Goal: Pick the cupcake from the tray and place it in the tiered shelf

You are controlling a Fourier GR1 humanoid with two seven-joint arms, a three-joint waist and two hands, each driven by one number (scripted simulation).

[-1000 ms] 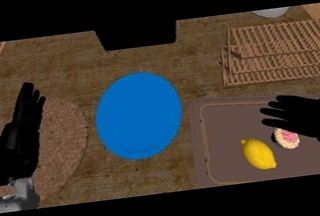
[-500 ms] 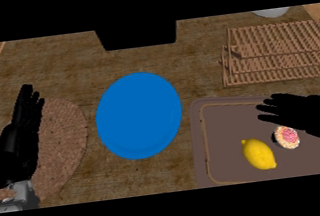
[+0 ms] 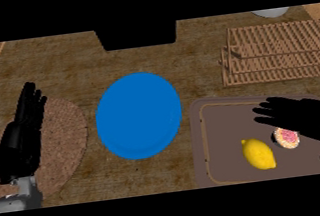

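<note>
The cupcake, pink-topped, sits on the brown tray at the lower right, beside a yellow lemon. My right hand hovers over the tray with its fingers spread, covering the cupcake's right side without closing on it. The wooden tiered shelf of slats stands at the upper right, beyond the tray. At the left edge my left hand rests open, fingers pointing up.
A blue plate lies in the middle of the wooden counter. A round woven mat lies under my left hand. A dark box stands at the back centre, and a pale bowl at the back right.
My right hand has slid slightly to the left over the tray. The left hand has barely moved.
</note>
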